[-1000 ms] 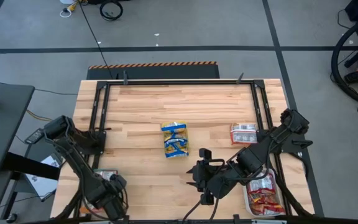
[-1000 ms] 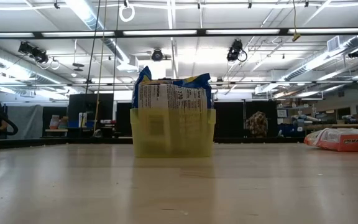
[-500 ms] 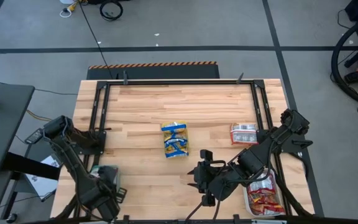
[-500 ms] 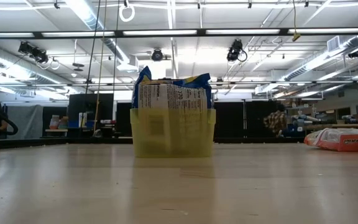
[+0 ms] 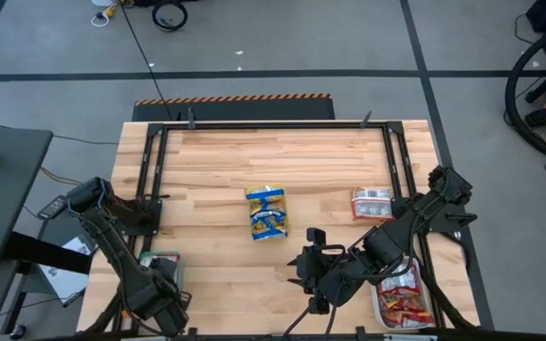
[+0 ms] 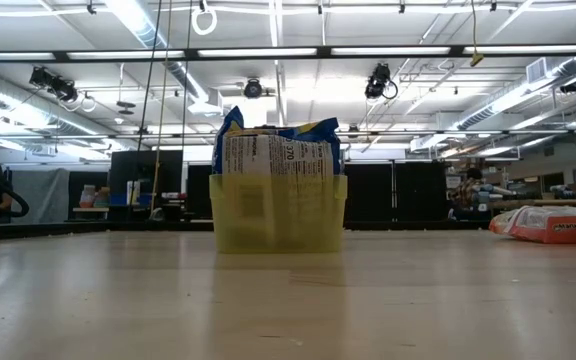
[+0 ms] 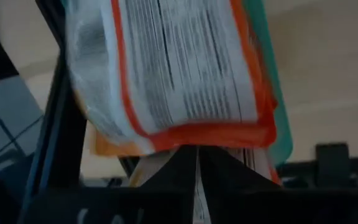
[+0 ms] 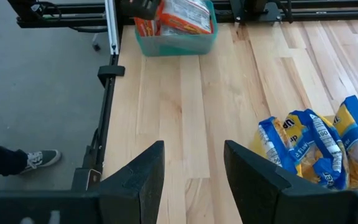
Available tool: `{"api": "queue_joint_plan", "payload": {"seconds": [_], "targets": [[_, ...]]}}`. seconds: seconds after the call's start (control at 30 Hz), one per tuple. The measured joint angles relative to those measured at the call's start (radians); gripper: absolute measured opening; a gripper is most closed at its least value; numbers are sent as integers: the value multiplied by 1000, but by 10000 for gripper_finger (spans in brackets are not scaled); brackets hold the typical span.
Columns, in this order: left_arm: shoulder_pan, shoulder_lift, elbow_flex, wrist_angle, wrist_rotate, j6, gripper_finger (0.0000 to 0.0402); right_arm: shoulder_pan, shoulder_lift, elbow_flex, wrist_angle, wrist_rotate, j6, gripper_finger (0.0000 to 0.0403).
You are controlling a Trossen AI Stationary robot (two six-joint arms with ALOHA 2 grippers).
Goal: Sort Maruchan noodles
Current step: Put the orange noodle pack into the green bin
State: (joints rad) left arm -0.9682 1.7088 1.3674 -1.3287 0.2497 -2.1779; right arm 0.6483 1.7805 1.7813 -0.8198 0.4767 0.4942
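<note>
Blue-and-yellow Maruchan packets stand upright in a yellow tray at the table's middle. A silver-white packet with red lies flat to their right. Orange-red packets fill a green tray at the near left. More red packets lie in a white tray at the near right. My left gripper is shut, at the green tray's near side. My right gripper hangs open over bare wood near the table's near edge, pointing left. My left gripper's shut fingertips stand right at the orange seam edge of the top packet in the green tray, pointing steeply down. Whether they touch or pinch that edge, I cannot tell.
A black frame rail runs along the table's left, far and right sides. Open wood lies between the green tray and the right gripper, and across the far half. A person's shoe shows on the floor beyond the near edge.
My left gripper has risen a little and turned, uncovering more of the green tray. The right arm and the packets have stayed where they were.
</note>
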Motion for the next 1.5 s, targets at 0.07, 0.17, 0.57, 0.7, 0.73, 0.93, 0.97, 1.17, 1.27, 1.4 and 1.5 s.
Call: {"api": "queue_joint_plan", "payload": {"seconds": [0.07, 0.17, 0.57, 0.7, 0.73, 0.93, 0.97, 1.17, 1.27, 1.4, 1.5], "targets": [[1, 1, 0, -6, -36, -16, 24, 0, 0, 0, 0, 0, 0, 171], [0, 9, 0, 5, -140, -70, 23, 0, 0, 0, 0, 0, 0, 171], [33, 49, 1, 260, -188, 85, 16, 10, 0, 0, -5, 0, 36, 171], [33, 81, 0, 170, -120, 200, 7, 13, 0, 0, -5, 0, 38, 171], [33, 84, 0, 169, -126, 232, 7, 14, 0, 0, -5, 0, 38, 171], [36, 86, 0, 92, -157, 415, 34, 27, 0, 0, -6, 0, 61, 171], [35, 86, 0, 71, -163, 449, 41, 29, 0, 0, -6, 0, 66, 171], [11, 86, 0, 46, -277, 715, 77, 41, 0, 0, -6, 2, 90, 171], [-4, 86, 0, 48, -275, 878, 90, 49, 0, 0, -6, 5, 91, 171], [-35, 86, 0, 27, -295, 1037, 96, 61, 0, 0, -7, 18, 114, 171], [-66, 86, 0, 25, -338, 1119, 96, 70, 0, 0, -7, 30, 118, 171]]}}
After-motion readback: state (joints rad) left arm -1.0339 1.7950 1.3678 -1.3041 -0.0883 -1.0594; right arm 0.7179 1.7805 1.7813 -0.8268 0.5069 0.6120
